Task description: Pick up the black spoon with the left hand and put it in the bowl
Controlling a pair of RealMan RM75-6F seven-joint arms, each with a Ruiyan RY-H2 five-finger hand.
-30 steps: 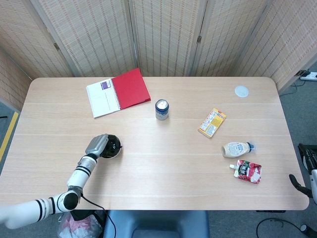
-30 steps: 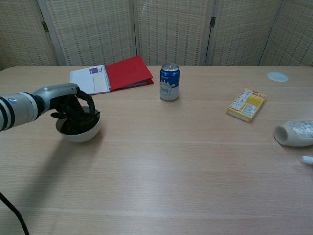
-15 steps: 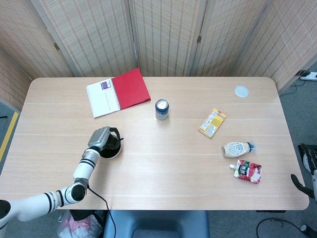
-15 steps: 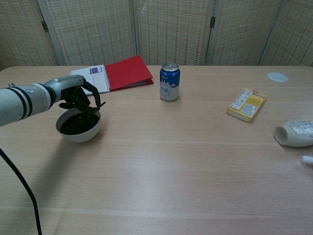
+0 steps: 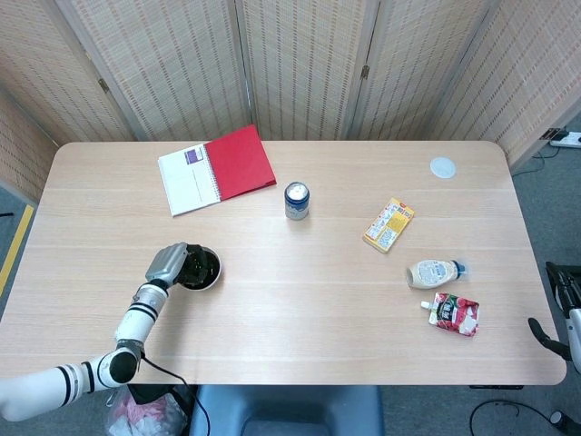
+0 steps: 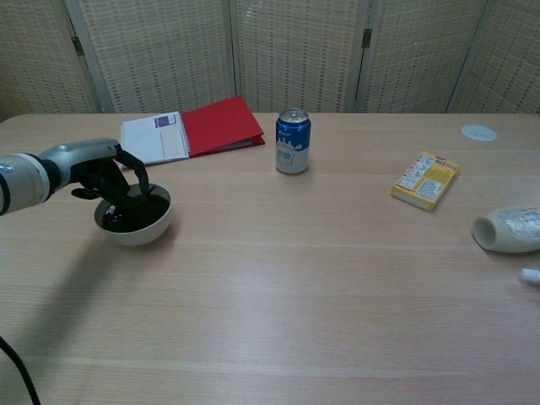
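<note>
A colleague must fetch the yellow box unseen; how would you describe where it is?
On the wooden table, look right of the blue can. The yellow box lies flat there, above the pale squeeze bottle; it is the only yellow item.

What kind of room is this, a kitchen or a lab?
Probably a lab or test room: folding screens fence off one table, and unrelated items, a notebook, can and bowl, lie scattered like props.

Matt pale wood-grain table (image 5: 300, 300); glossy dark-lined bowl (image 6: 156, 225).

Left hand (image 6: 101, 173) low, fingers curled downward, arm outstretched
</note>
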